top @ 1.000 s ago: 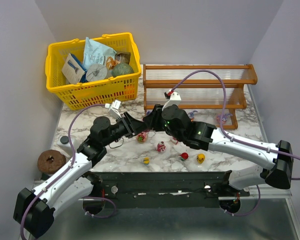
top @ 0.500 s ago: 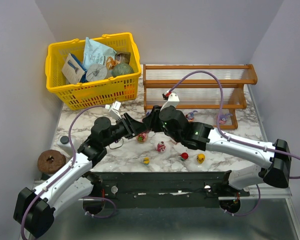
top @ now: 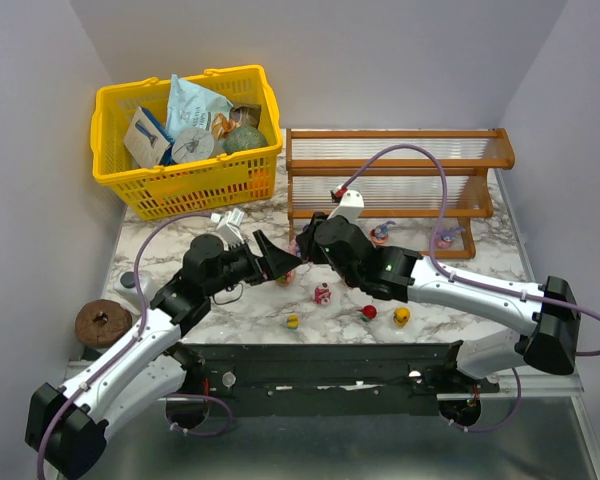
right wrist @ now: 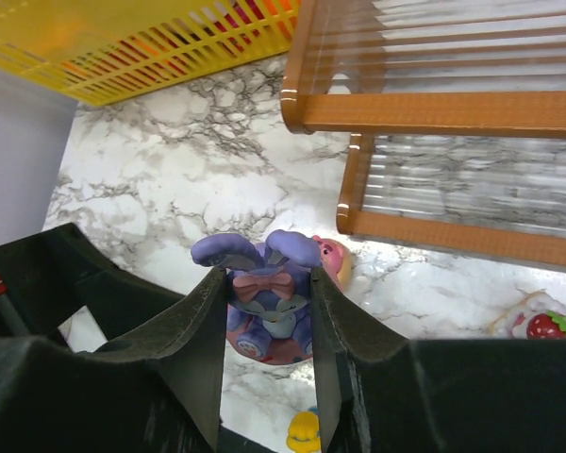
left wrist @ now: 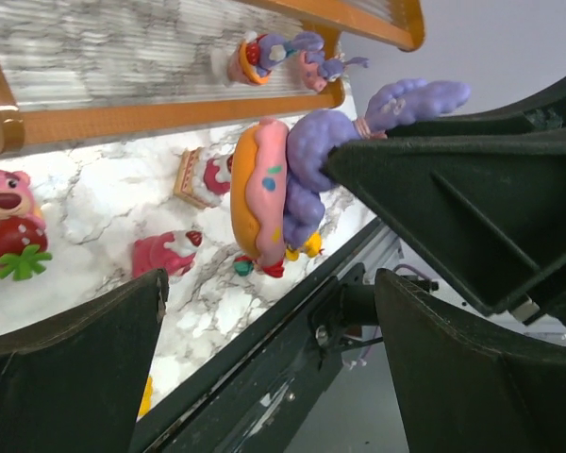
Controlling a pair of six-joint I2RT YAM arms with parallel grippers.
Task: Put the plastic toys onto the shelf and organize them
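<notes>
My right end effector [right wrist: 267, 274] is clamped on the purple bunny toy [right wrist: 264, 316], hanging over the counter [right wrist: 170, 189] just near the shelf [right wrist: 406, 113]'s left end. My left end effector [left wrist: 269, 293] is spread wide apart right beside it. Looks like light, hard, slick plastic, so I'd pinch the round body, not the ears.

Setting: robotics lab test cell.

Evidence: two white-and-black robot arms, left [top: 145, 345] and right [top: 470, 290], are bolted to a black metal base rail [top: 320, 362] at the table's near edge, with purple cables [top: 410, 147] looping over them. Plain pale grey panel walls [top: 380, 60] box in the white marble-patterned tabletop [top: 250, 305] on three sides.

Props on the table: a yellow plastic lattice basket [top: 185, 182] of packets, an orange-brown wooden stepped rack with clear ribbed tiers [top: 400, 133], and small plastic toy figurines [top: 322, 294].
</notes>
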